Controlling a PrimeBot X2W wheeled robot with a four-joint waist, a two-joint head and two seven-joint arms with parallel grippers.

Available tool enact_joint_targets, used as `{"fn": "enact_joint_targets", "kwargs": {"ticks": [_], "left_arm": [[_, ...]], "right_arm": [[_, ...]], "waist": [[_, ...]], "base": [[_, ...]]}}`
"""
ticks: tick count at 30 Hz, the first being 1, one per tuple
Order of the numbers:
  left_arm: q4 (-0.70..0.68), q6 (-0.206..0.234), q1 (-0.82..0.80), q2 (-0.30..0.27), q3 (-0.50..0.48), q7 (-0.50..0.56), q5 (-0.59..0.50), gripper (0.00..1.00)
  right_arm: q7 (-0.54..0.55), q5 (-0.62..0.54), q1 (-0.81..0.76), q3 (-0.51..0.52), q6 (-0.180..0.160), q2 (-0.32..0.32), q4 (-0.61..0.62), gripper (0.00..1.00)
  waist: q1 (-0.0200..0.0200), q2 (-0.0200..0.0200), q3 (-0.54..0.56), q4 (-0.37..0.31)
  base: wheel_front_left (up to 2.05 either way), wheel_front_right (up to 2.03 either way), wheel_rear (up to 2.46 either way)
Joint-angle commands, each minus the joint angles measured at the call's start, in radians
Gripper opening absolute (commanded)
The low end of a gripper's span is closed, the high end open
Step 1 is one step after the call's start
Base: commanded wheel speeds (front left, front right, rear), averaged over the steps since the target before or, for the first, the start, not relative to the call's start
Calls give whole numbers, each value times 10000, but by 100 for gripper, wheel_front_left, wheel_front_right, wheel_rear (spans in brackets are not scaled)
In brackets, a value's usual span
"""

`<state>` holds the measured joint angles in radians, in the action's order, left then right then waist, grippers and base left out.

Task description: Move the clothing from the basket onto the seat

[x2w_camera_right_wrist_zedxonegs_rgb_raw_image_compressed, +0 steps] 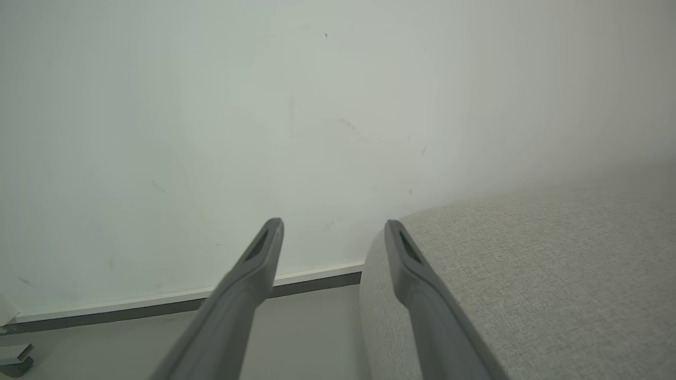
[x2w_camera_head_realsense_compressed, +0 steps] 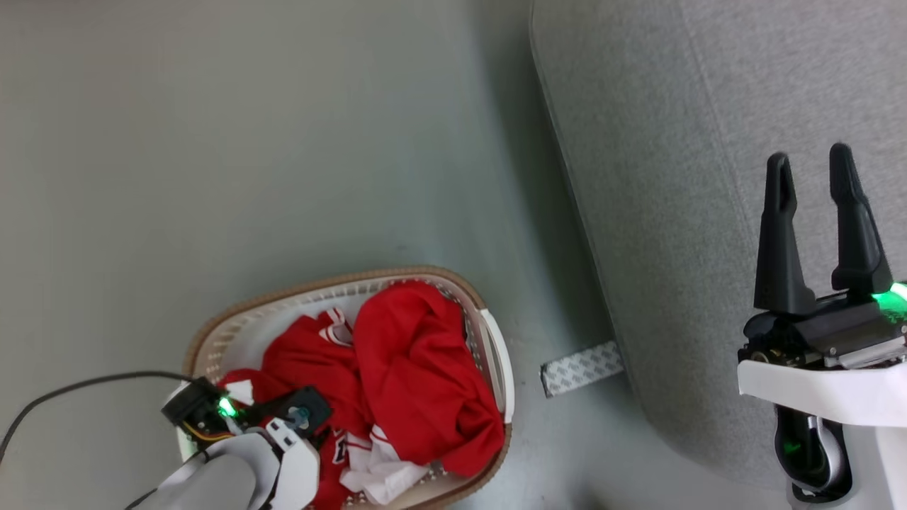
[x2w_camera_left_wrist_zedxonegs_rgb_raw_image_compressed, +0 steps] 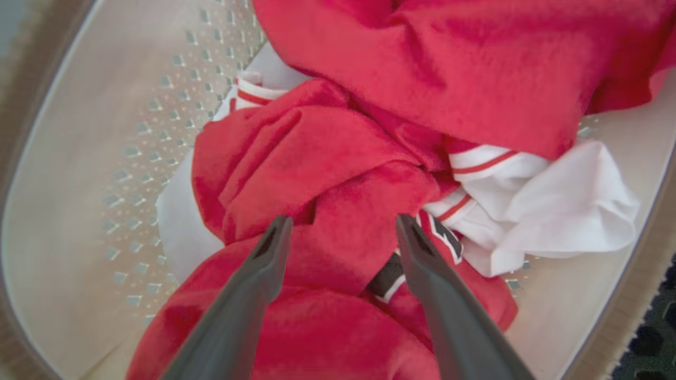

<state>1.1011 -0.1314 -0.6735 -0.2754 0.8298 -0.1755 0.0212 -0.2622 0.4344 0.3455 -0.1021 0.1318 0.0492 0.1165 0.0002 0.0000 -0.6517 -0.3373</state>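
The clothing, bright red soft fabric, lies heaped in the oval white holed plastic basket; the left gripper, fingers spread against it, could snag two garments together.

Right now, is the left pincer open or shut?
Open. The left pincer has its two fingers spread apart over the clothing in the basket, with nothing clamped between them.

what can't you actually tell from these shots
- Number of garments: the clothing lies bunched in the basket; folds hide the rest, head and left wrist views.
- The number on the patch: left wrist view, folds cover most of it.
- Whether the left gripper touches fabric: left wrist view gives no depth.
- The seat's full extent: cut by head view's edges.
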Motion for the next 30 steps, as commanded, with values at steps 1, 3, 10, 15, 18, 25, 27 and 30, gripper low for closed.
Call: {"fn": "enact_joint_targets", "kwargs": {"ticks": [1, 3, 10, 15, 18, 25, 27, 30], "left_arm": [[135, 13, -166, -78, 199, 47, 88, 100], [335, 15, -444, -80, 563, 53, 160, 100], [964, 14, -1130, -201, 1570, 168, 373, 100], [1407, 14, -1554, -376, 1827, 634, 347, 100], [1484, 14, -1622, -274, 1806, 629, 524, 71], [1570, 14, -1552, -59, 1767, 249, 989, 0], [1578, 14, -1437, 127, 1731, 85, 1053, 0], [1588, 12, -1232, 453, 1625, -156, 1328, 0]], "right_arm": [[-17, 55, 88, 2, -21, 3, 100, 100], [-17, 111, 107, 41, -21, 3, 244, 100], [-18, 259, 72, 52, -21, 2, 402, 100], [-18, 346, 77, 45, -21, 0, 448, 100], [-18, 320, 81, 19, -21, 2, 400, 100], [-18, 97, 121, 12, -21, 2, 223, 100], [-18, -1, 135, 28, -21, 3, 139, 100], [-18, -253, 104, 66, -21, 5, -27, 100]], "waist": [[-2, 0, -405, -140], [-2, 0, -656, -196], [-2, 0, -1390, -441], [-2, 0, -1694, -591], [-2, 0, -1745, -609], [-2, 0, -1375, -453], [-2, 0, -1064, -321], [-2, 0, -431, -43]], "base": [[0, 0, 0], [0, 0, 0], [0, 0, 0], [0, 0, 0], [0, 0, 0], [0, 0, 0], [0, 0, 0], [0, 0, 0]]}}
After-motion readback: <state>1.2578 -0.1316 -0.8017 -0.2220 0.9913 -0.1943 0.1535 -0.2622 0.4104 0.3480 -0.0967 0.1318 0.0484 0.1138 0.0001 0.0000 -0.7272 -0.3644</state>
